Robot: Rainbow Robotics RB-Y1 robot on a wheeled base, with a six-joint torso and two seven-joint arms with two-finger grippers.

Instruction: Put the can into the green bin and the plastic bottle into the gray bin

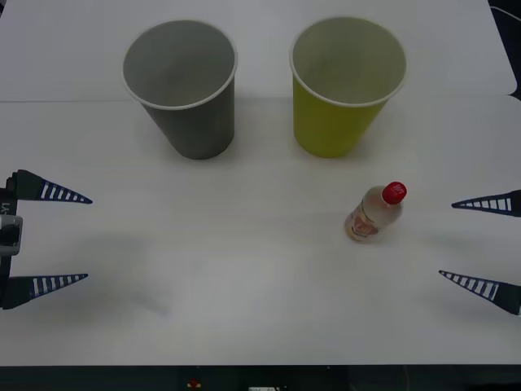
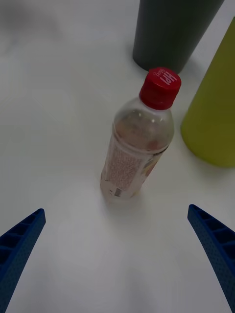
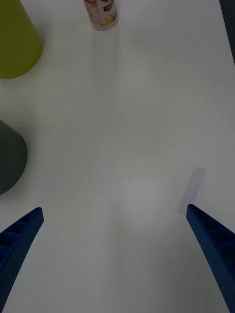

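Note:
The gray bin (image 1: 199, 122) stands upright at the back left of the white table, and the green bin (image 1: 334, 126) stands upright beside it at the back right. The plastic bottle (image 1: 374, 216), clear with a red cap, stands in front of the green bin. My right gripper (image 1: 446, 239) is open at the right edge, a short way right of the bottle (image 2: 137, 146), which stands ahead of its spread fingers. My left gripper (image 1: 88, 238) is open at the left edge, holding nothing. The can is out of view.
The white table (image 1: 244, 277) stretches bare but for the bottle between the two grippers and in front of the bins. Its front edge runs along the bottom of the front view. In the left wrist view the green bin and bottle (image 3: 102, 14) lie far ahead, the gray bin nearer at the left edge.

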